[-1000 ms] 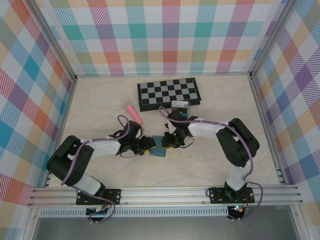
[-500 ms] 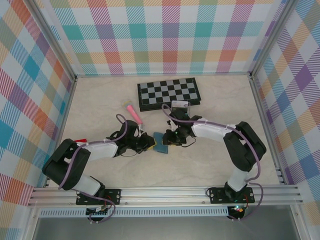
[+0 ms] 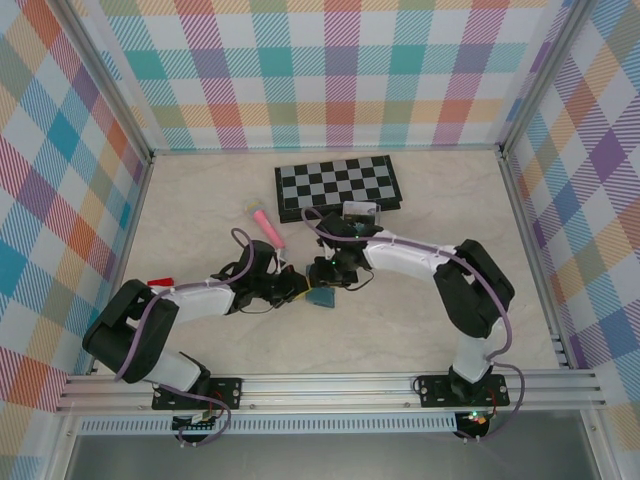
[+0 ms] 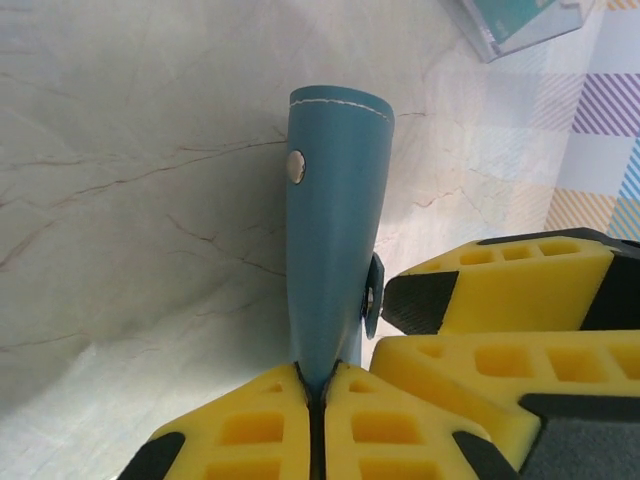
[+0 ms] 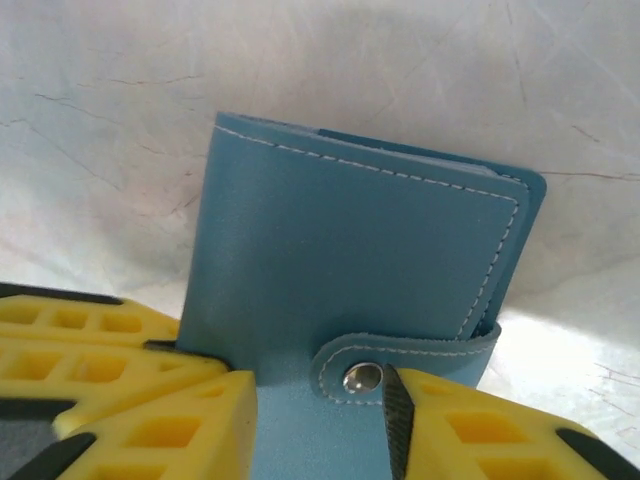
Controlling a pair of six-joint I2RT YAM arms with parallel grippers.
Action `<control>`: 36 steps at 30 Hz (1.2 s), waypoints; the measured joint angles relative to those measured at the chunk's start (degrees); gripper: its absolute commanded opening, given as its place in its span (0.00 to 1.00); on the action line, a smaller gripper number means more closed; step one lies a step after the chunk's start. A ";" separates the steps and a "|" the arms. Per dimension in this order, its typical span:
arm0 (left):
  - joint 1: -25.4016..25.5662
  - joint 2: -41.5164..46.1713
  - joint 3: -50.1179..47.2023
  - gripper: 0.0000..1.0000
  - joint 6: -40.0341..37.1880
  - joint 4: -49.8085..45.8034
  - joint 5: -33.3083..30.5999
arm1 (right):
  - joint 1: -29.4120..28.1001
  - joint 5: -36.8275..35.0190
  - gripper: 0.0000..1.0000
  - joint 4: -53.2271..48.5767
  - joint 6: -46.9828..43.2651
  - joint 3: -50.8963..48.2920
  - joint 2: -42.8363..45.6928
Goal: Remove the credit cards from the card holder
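Left gripper (image 4: 318, 385) pinches the shut holder (image 4: 335, 200) on edge. Right gripper (image 5: 318, 400) sits at its snap tab (image 5: 430, 362), grip unclear. Unsnapping likely comes next.

My left arm (image 3: 200, 297) and right arm (image 3: 410, 255) share one build: white link shells set between black joint housings. Each is seated on a black base plate (image 3: 225, 388). A purple cable (image 3: 237, 238) runs in loops along each arm. My jaws consist of yellow moulded fingers (image 4: 250, 440) with rows of rectangular recessed pockets, backed by black sections. One right-side finger (image 5: 397, 410) carries a dark ribbed edge strip.
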State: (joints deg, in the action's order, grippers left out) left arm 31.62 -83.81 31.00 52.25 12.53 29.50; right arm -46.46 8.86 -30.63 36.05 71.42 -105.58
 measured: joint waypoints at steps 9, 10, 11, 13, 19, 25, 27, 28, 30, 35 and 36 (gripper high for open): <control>0.00 0.04 0.00 0.00 -0.24 -0.85 -1.07 | -0.15 -1.64 0.29 -2.82 0.44 2.67 -2.78; 0.00 0.11 0.00 0.00 -0.24 -1.01 -1.11 | -0.15 -1.84 0.28 -2.99 0.44 2.78 -2.82; 0.00 0.24 0.00 0.00 -0.24 -1.11 -1.25 | -0.22 -2.05 0.27 -3.10 0.44 2.93 -2.86; 0.00 0.79 0.00 0.00 -0.42 -1.77 -1.62 | -0.50 -2.69 0.24 -3.15 0.59 3.06 -2.89; 0.02 2.25 0.00 0.00 -0.85 -3.48 -2.99 | -1.22 -4.59 0.15 -3.04 1.66 3.23 -2.86; 0.11 2.69 0.00 0.00 -1.11 -4.46 -4.17 | -1.60 -5.79 0.09 -2.89 3.32 3.21 -2.58; 0.13 2.69 0.00 0.00 -1.09 -4.52 -4.44 | -1.62 -5.97 0.09 -2.91 3.89 3.17 -2.54; 0.13 2.69 0.00 0.00 -1.09 -4.52 -4.52 | -1.62 -6.12 0.08 -2.86 4.11 3.04 -2.38; 0.17 2.82 0.00 0.00 -1.09 -4.50 -4.55 | -1.64 -6.38 0.07 -2.84 4.48 2.75 -2.03; 0.22 3.39 -0.02 0.00 -1.07 -5.44 -5.07 | -1.11 -11.15 0.04 -4.35 5.62 1.95 -1.73; 0.22 3.50 -0.02 0.00 -1.07 -5.46 -5.09 | -0.66 -12.46 0.03 -5.11 5.77 1.44 -1.73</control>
State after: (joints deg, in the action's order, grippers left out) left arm 31.83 -80.31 30.98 51.18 7.07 24.40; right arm -47.11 -3.60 -35.75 41.82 72.86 -107.31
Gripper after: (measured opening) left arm 0.050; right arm 0.051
